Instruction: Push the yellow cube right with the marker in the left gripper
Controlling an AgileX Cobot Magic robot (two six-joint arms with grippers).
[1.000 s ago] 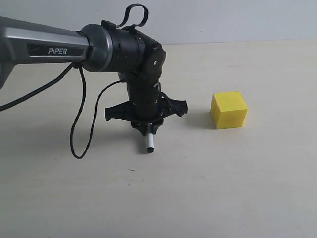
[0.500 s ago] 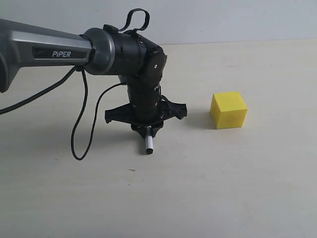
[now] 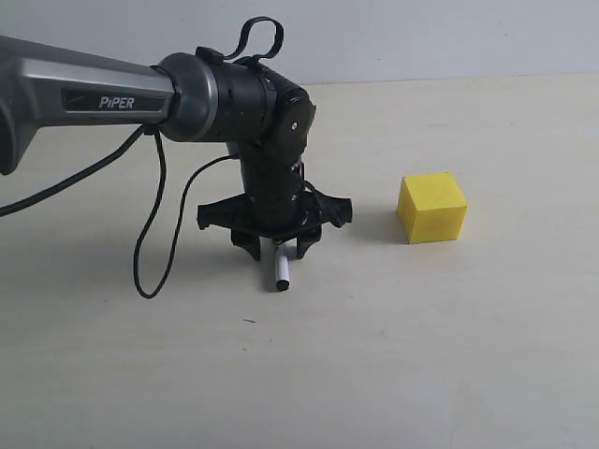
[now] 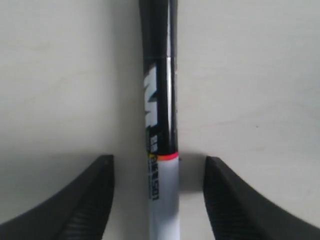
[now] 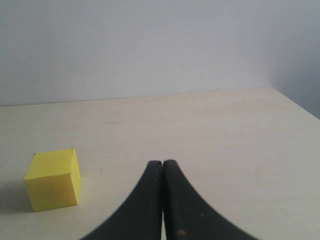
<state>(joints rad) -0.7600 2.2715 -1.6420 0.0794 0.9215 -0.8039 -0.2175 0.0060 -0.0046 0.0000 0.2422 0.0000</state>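
The marker (image 3: pixel 280 272) lies flat on the table, its white end pointing toward the camera in the exterior view. My left gripper (image 3: pixel 278 251) points down over it and is open, a finger on each side with a gap to the barrel. The left wrist view shows the marker (image 4: pixel 162 125) between the fingers (image 4: pixel 95 200), touching neither. The yellow cube (image 3: pixel 431 208) sits well to the right of the marker, apart from it. My right gripper (image 5: pixel 162 164) is shut and empty; the cube (image 5: pixel 52 180) lies ahead of it and off to one side.
The pale tabletop (image 3: pixel 421 355) spreads all round the marker and cube. A black cable (image 3: pixel 150 234) hangs in a loop from the left arm down to the table, left of the gripper. A plain wall (image 3: pixel 421 37) stands behind the table.
The left gripper's jaws have spread apart and let go of the marker, which stays where it was on the table. The cube has not moved.
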